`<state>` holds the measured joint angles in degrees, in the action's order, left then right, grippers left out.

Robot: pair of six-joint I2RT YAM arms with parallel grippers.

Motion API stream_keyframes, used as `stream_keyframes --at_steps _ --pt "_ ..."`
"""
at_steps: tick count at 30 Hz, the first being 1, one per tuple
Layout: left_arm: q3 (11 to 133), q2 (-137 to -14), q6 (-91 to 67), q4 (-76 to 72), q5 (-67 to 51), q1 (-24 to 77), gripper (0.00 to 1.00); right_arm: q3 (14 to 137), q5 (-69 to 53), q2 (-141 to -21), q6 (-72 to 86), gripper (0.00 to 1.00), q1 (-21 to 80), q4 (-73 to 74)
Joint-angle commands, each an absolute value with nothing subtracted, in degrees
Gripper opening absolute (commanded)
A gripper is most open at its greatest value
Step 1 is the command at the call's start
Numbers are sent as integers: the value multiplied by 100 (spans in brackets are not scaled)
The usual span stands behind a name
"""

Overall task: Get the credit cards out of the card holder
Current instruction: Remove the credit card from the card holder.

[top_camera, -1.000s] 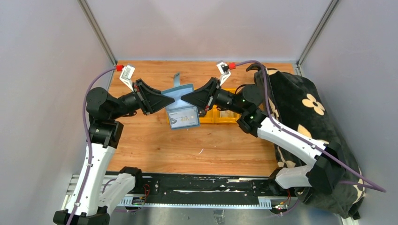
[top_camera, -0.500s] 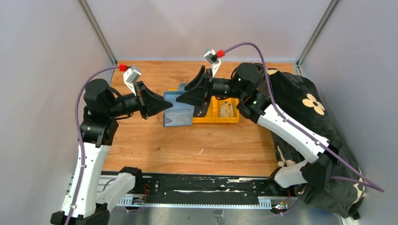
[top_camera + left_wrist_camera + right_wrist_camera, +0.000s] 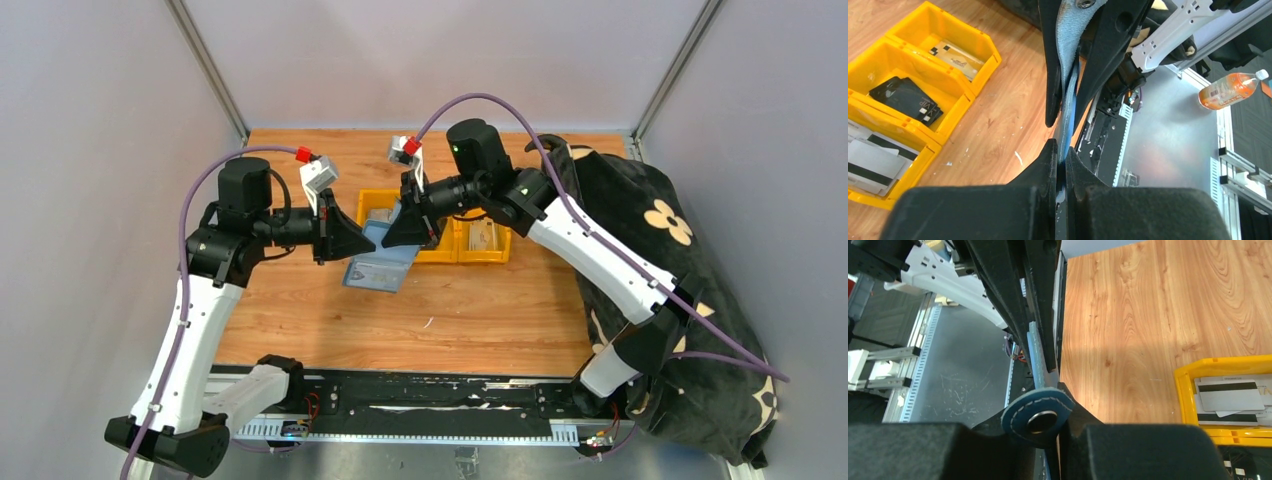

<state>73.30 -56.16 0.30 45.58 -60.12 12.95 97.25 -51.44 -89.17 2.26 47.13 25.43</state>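
- Looking down from the top camera, both arms meet over the middle of the table (image 3: 480,310), with the card holder (image 3: 385,268) hanging between them.
- The left claw (image 3: 358,243) is clamped tight on the holder's left edge. In its wrist view, the left claw (image 3: 1060,150) has the thin blue edge of the card holder (image 3: 1068,100) squeezed between its fingers with no gap.
- The right claw (image 3: 392,238) comes in from the far right and looks closed on the holder's upper flap. In its own camera, the right claw (image 3: 1055,390) has the holder's edge running up between its fingers. The round snap tab (image 3: 1038,416) sits right at their tips.
- The holder is up off the wood and tilted, just on the near side of the yellow bins (image 3: 470,255), by their left end.
- I can't tell if anything is left inside it, since both wrist cams only see it edge-on.
- Credit cards (image 3: 873,162) are lying in the bins: pale ones in one compartment, a dark card (image 3: 905,97) in the next, and a tan card (image 3: 955,54) in the one after.
- The right wrist view shows the pale stack (image 3: 1230,395) too.
- A black flowery blanket (image 3: 660,230) is bunched up along the right side.
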Motion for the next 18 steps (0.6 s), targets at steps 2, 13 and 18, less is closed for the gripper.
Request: stream_keyframes --at_steps 2,13,18 --pt "7643 -5609 311 4650 -6055 1359 0 10089 -5261 -8901 -566 20 4843 3391" --pt "7301 -5406 -461 4150 -5756 1353 100 8285 -4975 -7691 1950 0 4271 -634" --pt "6443 -4801 -1900 2697 -5697 1349 100 7082 -4762 -7092 3565 0 3943 -3188"
